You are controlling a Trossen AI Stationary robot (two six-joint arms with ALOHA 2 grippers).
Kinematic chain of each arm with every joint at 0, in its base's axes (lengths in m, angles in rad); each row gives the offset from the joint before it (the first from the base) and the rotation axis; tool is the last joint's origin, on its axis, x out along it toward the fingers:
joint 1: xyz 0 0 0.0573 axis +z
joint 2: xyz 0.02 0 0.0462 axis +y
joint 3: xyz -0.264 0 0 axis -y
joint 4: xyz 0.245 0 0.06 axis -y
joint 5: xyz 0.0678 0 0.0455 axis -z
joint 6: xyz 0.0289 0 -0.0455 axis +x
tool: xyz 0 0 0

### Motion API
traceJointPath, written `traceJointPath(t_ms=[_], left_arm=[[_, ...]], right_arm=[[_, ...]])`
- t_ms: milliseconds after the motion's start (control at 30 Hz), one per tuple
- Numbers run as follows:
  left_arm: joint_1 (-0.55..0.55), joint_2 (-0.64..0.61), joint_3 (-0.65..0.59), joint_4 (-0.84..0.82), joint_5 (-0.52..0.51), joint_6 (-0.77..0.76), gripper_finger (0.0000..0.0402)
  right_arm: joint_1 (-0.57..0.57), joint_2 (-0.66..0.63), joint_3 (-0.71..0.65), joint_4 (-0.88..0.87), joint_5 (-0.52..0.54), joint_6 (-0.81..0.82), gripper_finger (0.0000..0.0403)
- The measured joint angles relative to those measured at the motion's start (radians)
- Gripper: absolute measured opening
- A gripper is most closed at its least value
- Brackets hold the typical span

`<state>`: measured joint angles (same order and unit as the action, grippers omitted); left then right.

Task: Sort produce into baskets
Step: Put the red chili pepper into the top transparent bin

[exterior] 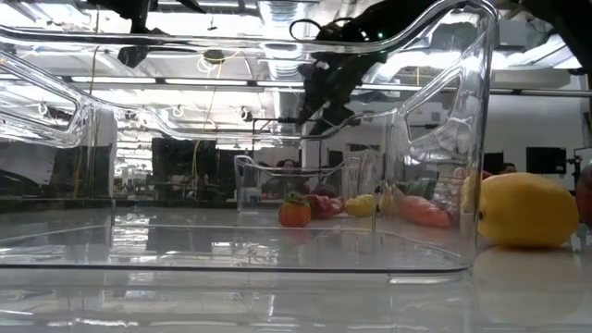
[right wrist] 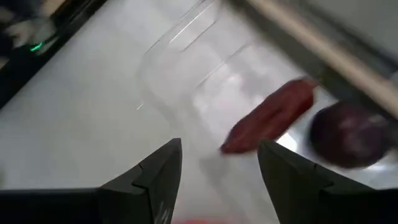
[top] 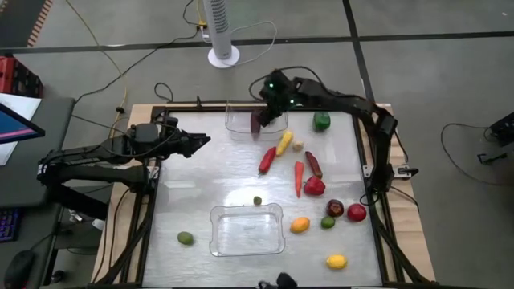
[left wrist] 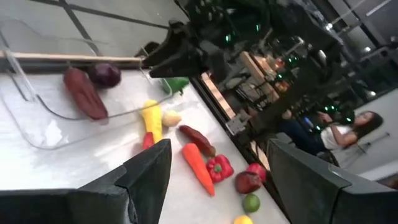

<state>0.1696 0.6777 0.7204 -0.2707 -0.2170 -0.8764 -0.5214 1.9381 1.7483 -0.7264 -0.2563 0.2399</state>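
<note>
Two clear baskets stand on the table, one at the far edge (top: 238, 122) and one near the front (top: 247, 230). In the far basket lie a long dark maroon piece (left wrist: 84, 93) and a round dark purple piece (left wrist: 106, 74); both also show in the right wrist view (right wrist: 270, 121), (right wrist: 348, 134). My right gripper (top: 267, 115) hangs open and empty above that basket's right part (right wrist: 217, 162). My left gripper (top: 205, 142) is open and empty above the table, left of the far basket. Loose produce lies right of centre: a yellow piece (top: 284, 142), a red chili (top: 267, 160) and a carrot (top: 299, 177).
More produce lies on the table: a green pepper (top: 321, 121), a maroon long piece (top: 313, 164), a red pepper (top: 314, 186), an orange (top: 299, 225), a lemon (top: 336, 261), a lime (top: 185, 238) and a small green piece (top: 257, 201). The near basket holds nothing. A white fan base (top: 223, 56) stands beyond the table.
</note>
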Motion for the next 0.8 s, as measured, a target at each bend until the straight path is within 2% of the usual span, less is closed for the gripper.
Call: traceJointPath(t_ms=[133,300,500,700,800], left_arm=[[0.0,0.0,0.0,-0.001,0.011,-0.002,0.0251],[0.0,0.0,0.0,0.0,0.011,-0.002,0.0251],[0.0,0.0,0.0,-0.001,0.002,-0.002,0.0251],[0.0,0.0,0.0,-0.001,0.003,-0.003,0.0251],[0.0,0.0,0.0,0.0,0.005,-0.003,0.0251]], right_arm=[[0.09,-0.032,-0.007,-0.097,-0.006,-0.226,0.0241],[0.247,-0.057,-0.016,-0.131,-0.005,-0.46,0.0241],[0.352,0.006,-0.018,-0.109,0.163,-0.564,0.0262],[0.364,0.102,-0.018,-0.163,0.182,-0.634,0.0317],[0.364,0.154,-0.018,-0.216,0.242,-0.695,0.0341]])
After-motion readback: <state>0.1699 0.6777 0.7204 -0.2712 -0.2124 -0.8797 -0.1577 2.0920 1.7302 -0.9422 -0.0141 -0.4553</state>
